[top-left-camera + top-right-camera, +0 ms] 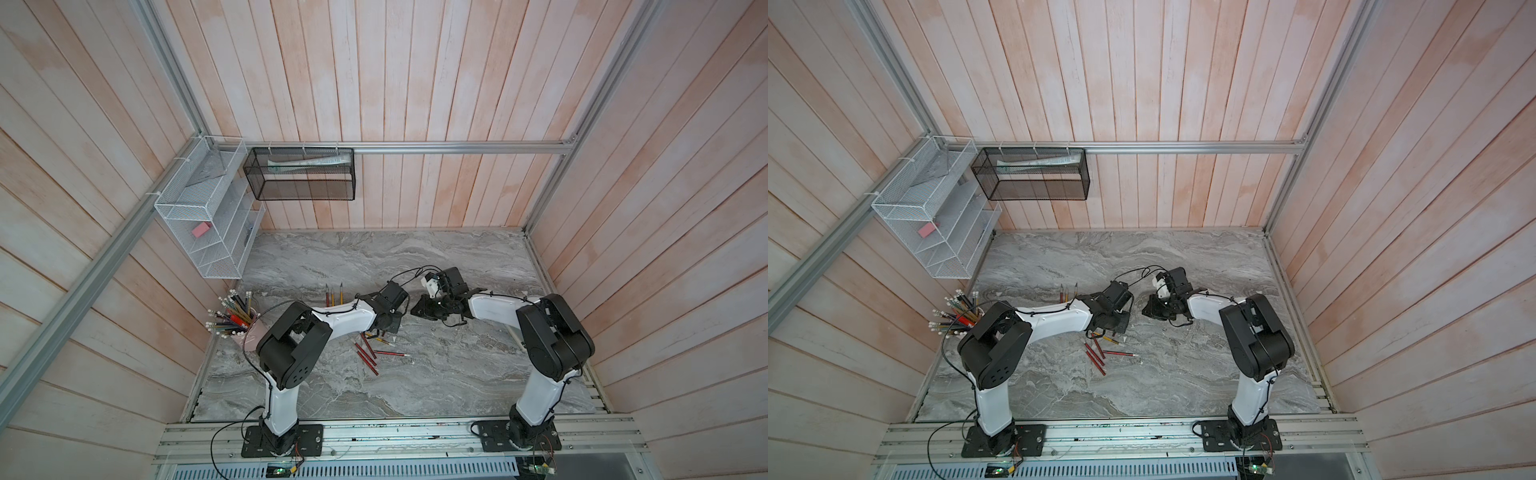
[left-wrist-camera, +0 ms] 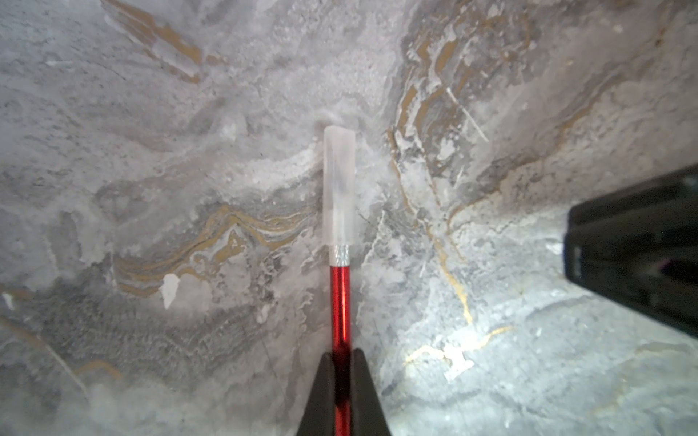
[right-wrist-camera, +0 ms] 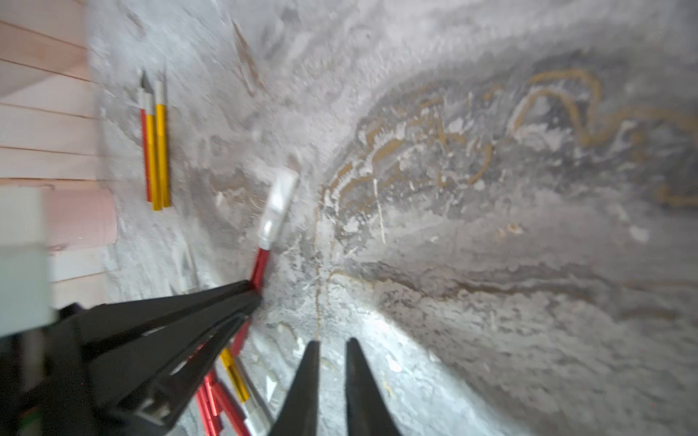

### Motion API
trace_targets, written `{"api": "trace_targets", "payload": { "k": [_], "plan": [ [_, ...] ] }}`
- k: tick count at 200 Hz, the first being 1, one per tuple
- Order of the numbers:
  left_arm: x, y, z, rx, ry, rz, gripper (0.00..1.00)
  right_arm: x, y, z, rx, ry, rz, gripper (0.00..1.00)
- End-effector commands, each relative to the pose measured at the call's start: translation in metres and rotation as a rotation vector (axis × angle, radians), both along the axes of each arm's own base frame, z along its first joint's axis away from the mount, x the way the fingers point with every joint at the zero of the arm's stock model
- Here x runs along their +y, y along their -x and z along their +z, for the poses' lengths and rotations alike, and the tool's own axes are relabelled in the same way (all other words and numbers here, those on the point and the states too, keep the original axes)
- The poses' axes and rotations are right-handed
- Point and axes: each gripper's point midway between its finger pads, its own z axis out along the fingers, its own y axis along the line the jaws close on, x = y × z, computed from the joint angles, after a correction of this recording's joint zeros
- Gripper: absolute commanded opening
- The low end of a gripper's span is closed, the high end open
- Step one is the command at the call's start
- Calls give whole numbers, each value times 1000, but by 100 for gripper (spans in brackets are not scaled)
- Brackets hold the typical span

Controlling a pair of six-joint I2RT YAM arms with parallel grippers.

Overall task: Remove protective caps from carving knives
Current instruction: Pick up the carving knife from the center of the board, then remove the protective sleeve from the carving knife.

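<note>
Over the marble counter (image 2: 151, 170), the left tool (image 2: 343, 356) is clenched on a red carving knife (image 2: 340, 302), and the knife's whitish protective cap (image 2: 339, 185) points straight out beyond the tips. The right tool (image 3: 332, 343), slightly parted and empty, sits near the cap but off its axis. It probably needs to line up with the cap and pull lengthwise.

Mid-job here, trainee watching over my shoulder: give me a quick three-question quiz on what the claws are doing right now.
1. True or false: the left claw grips the red knife by its handle.
2. That knife's cap is: A) fully on the blade end, B) half pulled off, C) gone.
3. Fill in: the right claw, jaws apart, holds ____.
Key: 1 true; 2 A; 3 nothing.
</note>
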Motion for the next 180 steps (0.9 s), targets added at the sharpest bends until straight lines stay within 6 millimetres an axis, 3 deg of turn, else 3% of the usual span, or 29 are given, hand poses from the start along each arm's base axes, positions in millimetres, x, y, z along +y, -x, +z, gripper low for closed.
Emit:
{"api": "trace_targets", "payload": {
  "k": [1,36,83,180],
  "plan": [
    [0,16,2,47,18,-26,0,12,0,26,-32,-102,32,27],
    [-5,15,17,33,52,-34,0,20,-1,38,-33,-160,50,40],
    [-6,16,26,28,70,-36,0,26,-1,31,-2,-188,57,46],
    [-13,21,50,10,124,-59,0,39,-14,23,18,-218,68,41]
  ]
}}
